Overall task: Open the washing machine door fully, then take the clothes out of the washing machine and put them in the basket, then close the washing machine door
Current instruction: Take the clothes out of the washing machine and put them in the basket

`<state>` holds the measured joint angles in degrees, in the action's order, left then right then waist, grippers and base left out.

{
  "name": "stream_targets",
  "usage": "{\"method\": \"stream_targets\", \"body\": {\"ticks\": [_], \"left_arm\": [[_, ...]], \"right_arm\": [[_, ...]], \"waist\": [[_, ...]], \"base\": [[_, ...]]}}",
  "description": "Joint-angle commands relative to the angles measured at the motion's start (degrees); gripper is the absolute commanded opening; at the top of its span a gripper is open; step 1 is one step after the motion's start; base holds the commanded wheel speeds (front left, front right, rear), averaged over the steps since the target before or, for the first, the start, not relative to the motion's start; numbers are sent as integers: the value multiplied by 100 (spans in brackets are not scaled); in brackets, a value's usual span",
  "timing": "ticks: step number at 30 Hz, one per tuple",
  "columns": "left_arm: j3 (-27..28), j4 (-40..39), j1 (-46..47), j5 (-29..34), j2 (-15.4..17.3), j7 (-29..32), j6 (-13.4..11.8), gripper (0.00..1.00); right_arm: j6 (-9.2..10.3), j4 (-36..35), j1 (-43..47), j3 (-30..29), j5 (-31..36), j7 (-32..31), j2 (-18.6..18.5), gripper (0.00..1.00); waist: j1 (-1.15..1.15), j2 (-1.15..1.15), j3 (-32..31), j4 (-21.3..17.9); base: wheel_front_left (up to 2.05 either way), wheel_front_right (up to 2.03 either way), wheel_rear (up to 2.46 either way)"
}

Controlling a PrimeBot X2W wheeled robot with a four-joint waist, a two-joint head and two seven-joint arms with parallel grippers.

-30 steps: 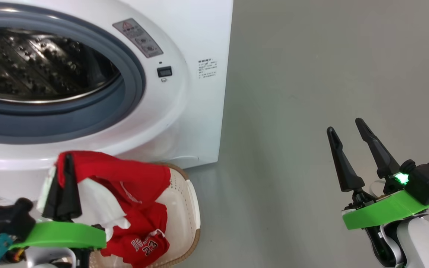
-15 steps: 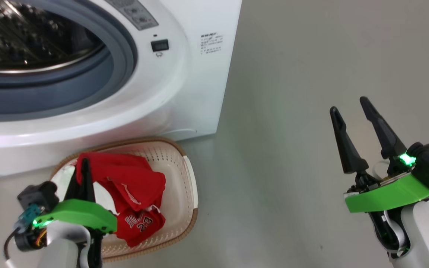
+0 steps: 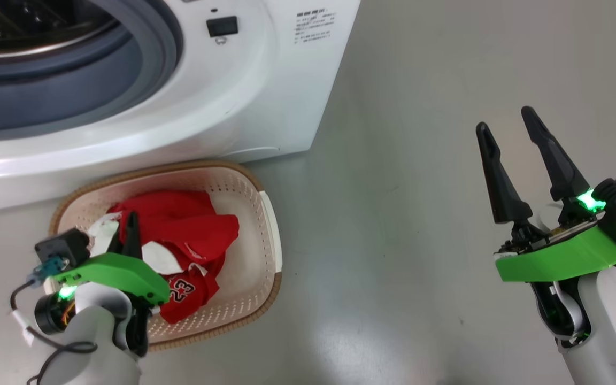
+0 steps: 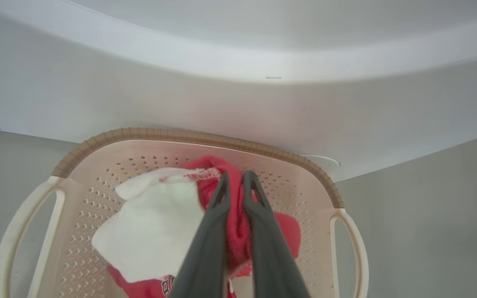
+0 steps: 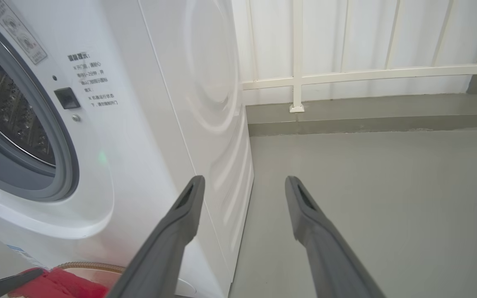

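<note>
Red clothes [image 3: 179, 219] lie in the basket [image 3: 246, 214] at lower left, left tool [image 4: 236, 178] clamped on them, right tool [image 3: 505, 120] spread empty; the door awaits closing.

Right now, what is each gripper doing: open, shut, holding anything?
Left gripper: shut on the clothes, over the basket.
Right gripper: open, holding nothing.

A smooth grey floor [image 3: 420, 160] runs back to a low grey kerb [image 5: 367, 118] at the foot of a white panelled wall [image 5: 346, 33]. A white rail [image 5: 367, 73] crosses the wall, held by a thin post [image 5: 297, 54]. Soft glare lies on the floor.
</note>
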<state>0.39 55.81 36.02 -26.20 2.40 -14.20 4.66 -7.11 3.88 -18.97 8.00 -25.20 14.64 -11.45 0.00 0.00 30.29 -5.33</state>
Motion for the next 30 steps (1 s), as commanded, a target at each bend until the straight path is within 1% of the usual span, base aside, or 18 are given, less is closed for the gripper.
{"method": "stream_targets", "body": {"ticks": [1, 7, 8, 9, 12, 14, 15, 17, 24, 30], "left_arm": [[113, 70, 43, 53, 138, -65, 55, 0], [44, 641, 294, 227, 204, -77, 49, 0], [46, 726, 323, 240, 214, -78, 41, 5], [62, 800, 355, 235, 215, -78, 41, 17], [42, 957, 423, 295, 216, -78, 15, 42], [54, 978, 438, 323, 223, -79, 0, 57], [63, 923, 433, 351, 234, -79, -17, 69], [75, 734, 381, 437, 245, -79, -42, 100], [412, -154, -31, 639, 213, -79, -178, 100], [608, -844, -440, 771, 132, -79, 11, 100]], "right_arm": [[-37, -151, -23, 102, 15, 36, -36, 100], [-37, -147, -111, 136, 16, 36, 1, 100], [-37, -148, -118, 136, 15, 36, 5, 100], [-37, -146, -122, 135, 14, 36, 10, 100], [-37, -125, -136, 144, 10, 36, 25, 100], [-37, -104, -143, 153, 6, 36, 35, 100], [-37, -93, -145, 155, 5, 36, 40, 100], [-37, -62, -143, 138, 9, 36, 57, 100], [-37, -8, -73, 49, 97, 36, 83, 100], [-37, 69, 62, -14, 194, 36, 109, 100]], "waist": [[0, 0, 120, 1], [0, 0, 252, -36], [0, 0, 274, -40], [0, 0, 292, -44], [0, 0, 311, -63], [0, 0, 301, -76], [0, 0, 292, -81], [0, 0, 251, -92], [0, 0, -82, -76], [0, 0, -491, -34]], "base": [[0, 0, 0], [0, 0, 0], [0, 0, 0], [0, 0, 0], [0, 0, 0], [0, 0, 0], [0, 0, 0], [0, 0, 0], [0, 0, 0], [0, 0, 0]]}}
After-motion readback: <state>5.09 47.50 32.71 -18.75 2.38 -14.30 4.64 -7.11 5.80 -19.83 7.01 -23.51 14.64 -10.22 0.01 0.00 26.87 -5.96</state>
